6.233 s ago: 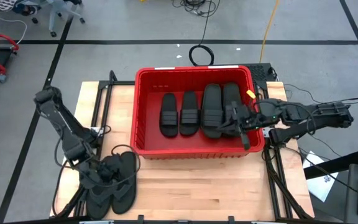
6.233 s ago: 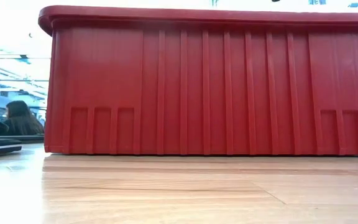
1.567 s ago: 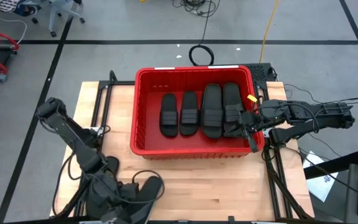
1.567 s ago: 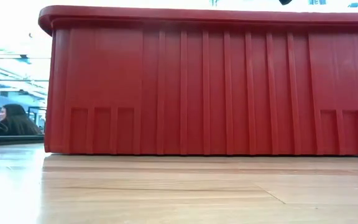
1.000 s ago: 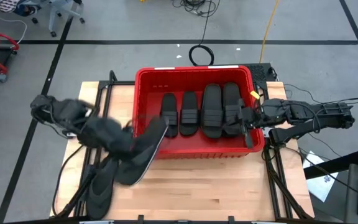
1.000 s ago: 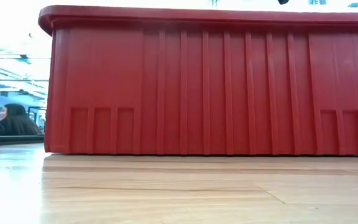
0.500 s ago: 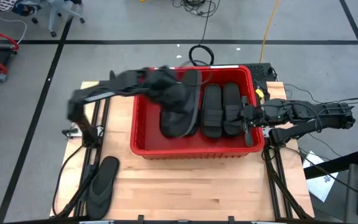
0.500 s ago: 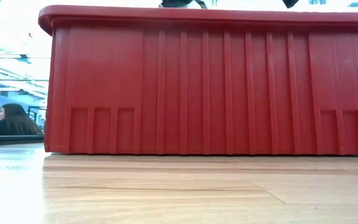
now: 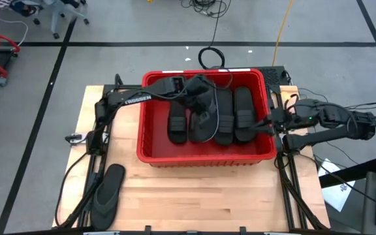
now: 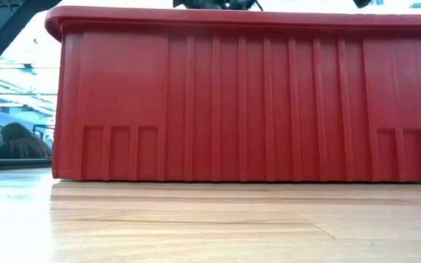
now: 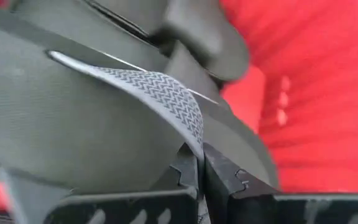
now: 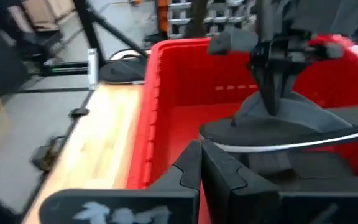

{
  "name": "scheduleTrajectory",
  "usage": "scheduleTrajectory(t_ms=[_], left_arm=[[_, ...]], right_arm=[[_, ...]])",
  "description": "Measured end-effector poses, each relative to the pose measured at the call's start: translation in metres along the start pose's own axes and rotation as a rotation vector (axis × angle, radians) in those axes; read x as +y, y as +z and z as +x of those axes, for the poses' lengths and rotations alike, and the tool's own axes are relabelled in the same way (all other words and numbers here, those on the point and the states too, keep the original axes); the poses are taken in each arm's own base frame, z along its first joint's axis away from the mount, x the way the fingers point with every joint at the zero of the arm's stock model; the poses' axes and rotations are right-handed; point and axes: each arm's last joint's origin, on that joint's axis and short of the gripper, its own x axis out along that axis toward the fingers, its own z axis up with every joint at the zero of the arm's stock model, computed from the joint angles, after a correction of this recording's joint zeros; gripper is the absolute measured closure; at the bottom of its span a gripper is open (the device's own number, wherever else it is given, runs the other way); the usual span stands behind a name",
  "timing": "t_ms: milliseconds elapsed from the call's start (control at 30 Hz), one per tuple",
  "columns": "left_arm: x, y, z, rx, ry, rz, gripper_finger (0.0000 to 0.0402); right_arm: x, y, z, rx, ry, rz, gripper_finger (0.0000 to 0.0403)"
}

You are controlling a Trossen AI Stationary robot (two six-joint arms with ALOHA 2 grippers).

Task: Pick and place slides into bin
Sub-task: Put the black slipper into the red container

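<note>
The red bin (image 9: 150, 149) stands mid-table with several black band-strap slides (image 9: 242, 111) lying flat inside. My left gripper (image 9: 200, 96) reaches over the bin's far middle, shut on a black thong-strap slide (image 9: 205, 124) that hangs above the slides in the bin. A second thong slide (image 9: 107, 194) lies sole-down on the table's near left. My right gripper (image 9: 270, 124) is shut and empty at the bin's right rim; its wrist view (image 12: 201, 163) looks across the bin at the held slide (image 12: 291, 127). My left gripper pinches the slide's thin woven thong strap (image 11: 182, 115) between its two fingers (image 11: 229, 180). The fingers come from above, pointing down into the bin. The slide hangs tilted below them, over the slides in the bin; whether it touches them I cannot tell.
The bin's tall near wall (image 10: 247, 102) fills the low view. Bare wooden table (image 9: 207, 202) lies in front of the bin. Cables run along the table's left edge (image 9: 83, 140). A person (image 10: 22, 140) sits in the room beyond.
My left gripper has swung up from the table's near left, over the bin's left rim, to the bin's far middle, carrying the thong slide lifted clear; the other thong slide stays on the table. My right gripper has drawn back toward the table's right edge.
</note>
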Motion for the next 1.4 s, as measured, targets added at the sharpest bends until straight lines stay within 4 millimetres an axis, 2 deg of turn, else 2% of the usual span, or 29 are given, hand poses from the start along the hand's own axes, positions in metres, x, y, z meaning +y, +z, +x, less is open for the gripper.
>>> scheduleTrajectory(t_ms=[133, 200, 300, 500, 733, 1200, 1400], left_arm=[[0.010, -0.001, 0.007, -0.016, 0.052, -0.088, 0.0401], [0.014, -0.003, 0.013, -0.013, 0.027, -0.079, 0.0401], [0.023, -0.016, 0.023, 0.076, -0.026, -0.062, 0.0401], [0.035, -0.036, 0.043, 0.165, -0.001, -0.126, 0.0401], [0.046, -0.049, 0.063, 0.150, -0.014, -0.191, 0.0401], [0.052, -0.045, 0.064, 0.090, -0.023, -0.132, 0.0401], [0.052, -0.052, 0.080, 0.145, -0.054, -0.123, 0.0401]], right_arm=[[-0.002, 0.000, -0.005, -0.020, -0.053, 0.022, 0.0403], [-0.002, -0.002, -0.007, -0.015, -0.054, 0.024, 0.0403], [-0.002, -0.003, -0.008, -0.005, -0.055, 0.027, 0.0403], [-0.002, -0.004, -0.008, 0.006, -0.059, 0.052, 0.0403], [-0.002, -0.004, -0.008, 0.005, -0.059, 0.055, 0.0403], [-0.002, -0.003, -0.008, -0.007, -0.056, 0.055, 0.0403], [-0.002, -0.003, -0.008, -0.005, -0.057, 0.055, 0.0403]])
